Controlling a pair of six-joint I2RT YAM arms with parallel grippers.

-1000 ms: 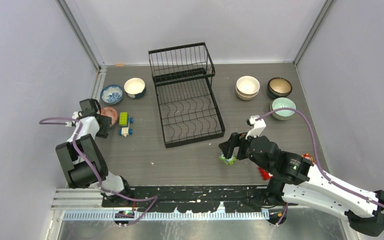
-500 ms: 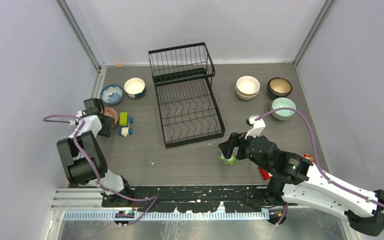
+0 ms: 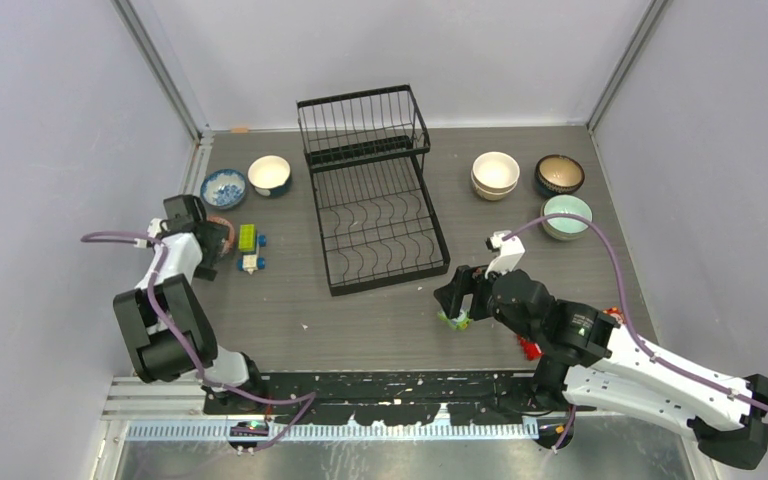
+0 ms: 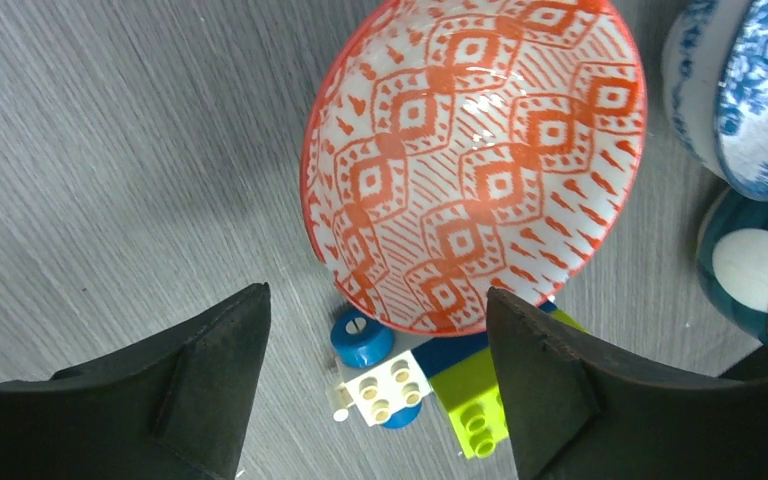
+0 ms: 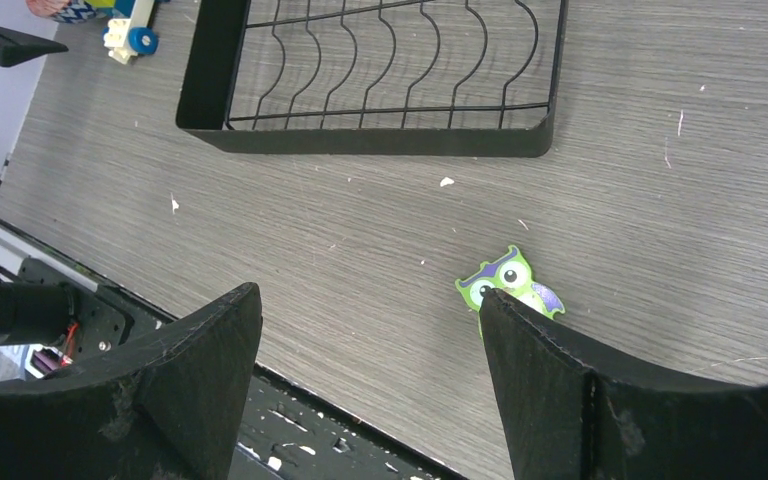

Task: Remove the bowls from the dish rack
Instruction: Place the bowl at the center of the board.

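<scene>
the dish rack point(image 3: 370, 190) stands at centre top of the overhead view and i see no bowl in it. the bowls point(image 3: 495, 173) sit on the bench point(image 3: 380, 320) in groups on either side. at middle left the left tool point(image 4: 375, 290) hangs with its fingers apart, gripping nothing, just short of the red patterned bowl point(image 4: 475, 160), which is right beside some toy blocks point(image 4: 400, 375). at lower right the right tool point(image 5: 368, 292) is spread wide and empty near an owl toy point(image 5: 508, 280). the bowls look glazed, stiff, slick and chippable. i'd pinch the rim wall with one finger inside and set them down softly.
</scene>
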